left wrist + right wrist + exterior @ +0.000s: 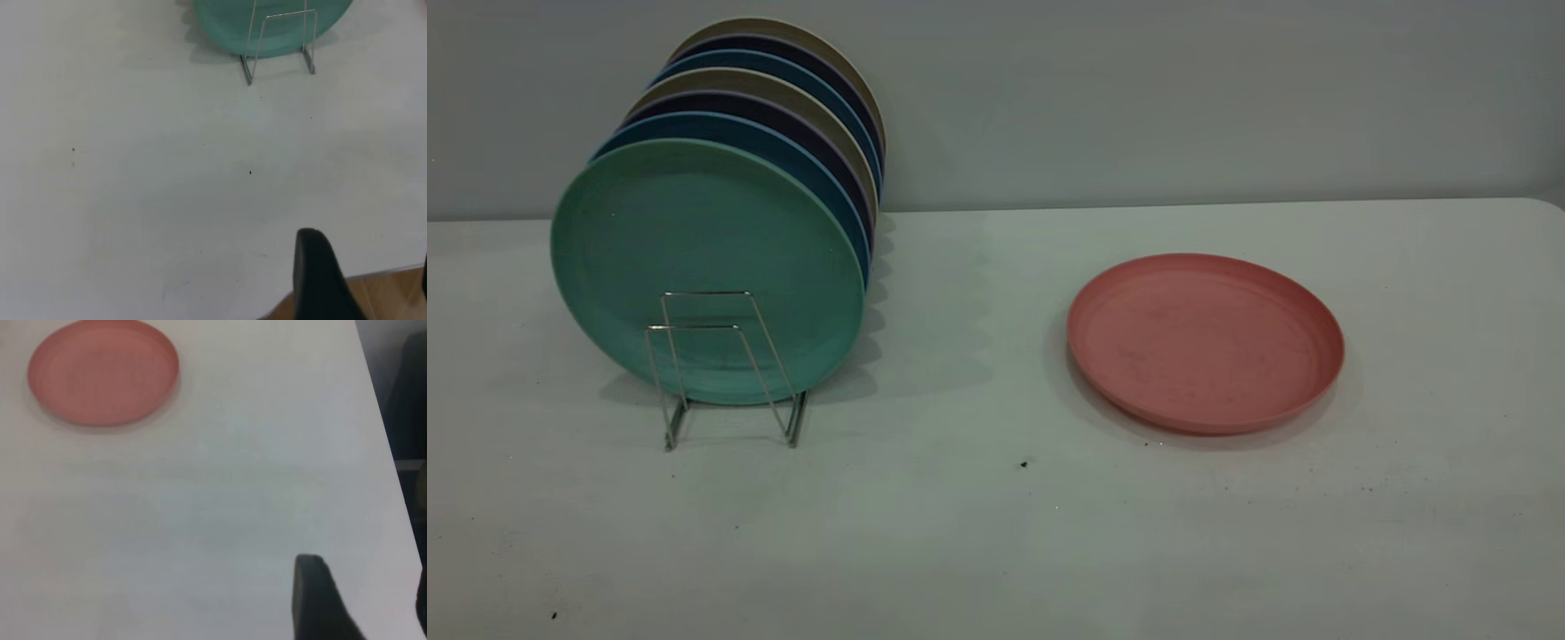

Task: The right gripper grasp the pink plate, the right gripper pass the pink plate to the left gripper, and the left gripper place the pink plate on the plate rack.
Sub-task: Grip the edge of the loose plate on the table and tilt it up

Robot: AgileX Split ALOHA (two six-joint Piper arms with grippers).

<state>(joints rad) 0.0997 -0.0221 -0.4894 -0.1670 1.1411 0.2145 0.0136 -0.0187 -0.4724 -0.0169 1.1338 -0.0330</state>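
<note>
Currently, by item:
Pink plate [1205, 342]: lies flat, rim up, on the desk [978, 498], on the right side of the exterior view, well apart from the rack; nothing touches it. It also shows far off in the right wrist view [103, 372].
Plate rack [725, 369]: stands on the left side of the desk; its wire loops are upright, and the two front loops are free, in front of the plates.
Teal-green plate [707, 267]: stands on edge in the rack, foremost of a row of upright plates.
Other plates [783, 116]: blue, dark and beige ones stand in a row behind the teal-green one.
Left gripper [367, 287]: out of the exterior view; its wrist view shows one black finger [320, 280] over the near desk edge, facing the rack [280, 40]. It holds nothing; it is part open.
Right gripper [363, 607]: out of the exterior view; one black finger [317, 600] shows above bare desk, well apart from the pink plate. It holds nothing; it is part open.
</note>
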